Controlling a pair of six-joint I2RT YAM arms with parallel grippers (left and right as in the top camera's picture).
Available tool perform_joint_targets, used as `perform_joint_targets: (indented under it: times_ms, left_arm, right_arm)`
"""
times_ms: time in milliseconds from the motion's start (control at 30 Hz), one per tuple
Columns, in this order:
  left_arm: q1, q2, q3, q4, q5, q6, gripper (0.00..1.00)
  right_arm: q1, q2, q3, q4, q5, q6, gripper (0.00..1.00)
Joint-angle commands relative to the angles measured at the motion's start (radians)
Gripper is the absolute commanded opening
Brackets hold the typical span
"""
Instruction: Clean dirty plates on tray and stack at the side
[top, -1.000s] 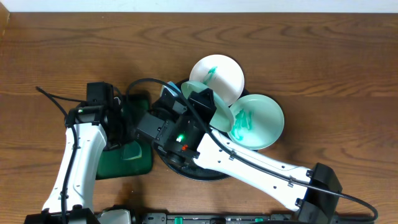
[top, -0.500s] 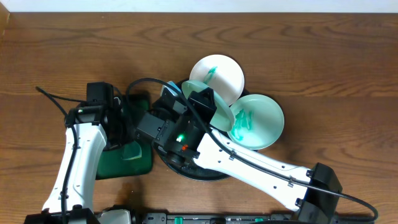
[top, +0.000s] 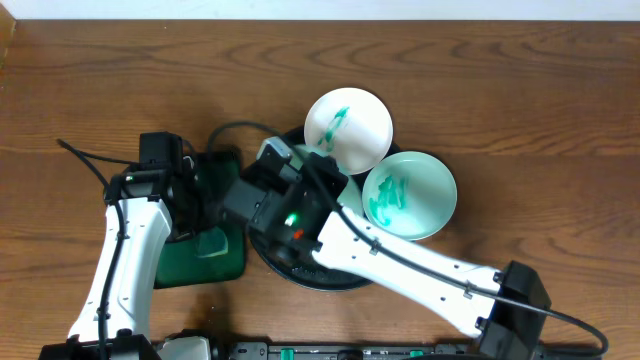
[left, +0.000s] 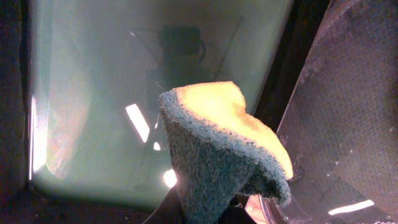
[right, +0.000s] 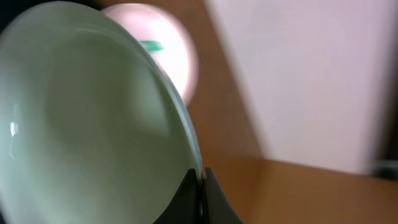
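**Pinching a plate by its rim, sponge over the green tray**

Your right gripper (right: 200, 186) is clenched on the rim of one plate (right: 93, 124), which stands tilted on edge in the right wrist view. From overhead, your right arm (top: 400, 265) crosses the black tray (top: 300, 275) and hides that plate.

Your left gripper (left: 205, 208) is clamped on a yellow-and-green sponge (left: 217, 143) above the green tray (left: 112, 93), just beside the black tray.

Two teal-smeared plates lie face up, the back plate (top: 348, 130) and the side plate (top: 408, 195). Both overlap the black tray's edge and reach out over the counter (top: 520, 90).
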Motion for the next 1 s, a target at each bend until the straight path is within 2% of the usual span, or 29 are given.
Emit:
perform_joint_targets:
  times_ms: [0, 100, 367, 500, 800, 967]
  left_arm:
    - [0.006, 0.002, 0.025, -0.006, -0.01, -0.01, 0.07]
    - [0.006, 0.002, 0.025, -0.006, -0.01, -0.01, 0.07]
    - [0.006, 0.002, 0.025, -0.005, -0.01, -0.01, 0.07]
    - [0.006, 0.002, 0.025, -0.005, -0.01, -0.01, 0.07]
    - [0.006, 0.002, 0.025, -0.006, -0.009, -0.01, 0.07]
    - [0.006, 0.002, 0.025, -0.006, -0.008, -0.01, 0.08]
  right_arm:
    - [-0.082, 0.009, 0.023, -0.003, -0.312, 0.226, 0.01]
    - [-0.149, 0.006, 0.023, -0.003, -0.385, 0.312, 0.01]
    - [-0.408, -0.048, 0.023, -0.003, -0.541, 0.344, 0.01]
    - [-0.611, -0.095, 0.023, 0.0, -0.64, 0.35, 0.01]
    - [-1.176, -0.122, 0.014, 0.02, -0.929, 0.295, 0.01]
    - [-1.415, -0.115, 0.011, 0.023, -0.982, 0.244, 0.01]
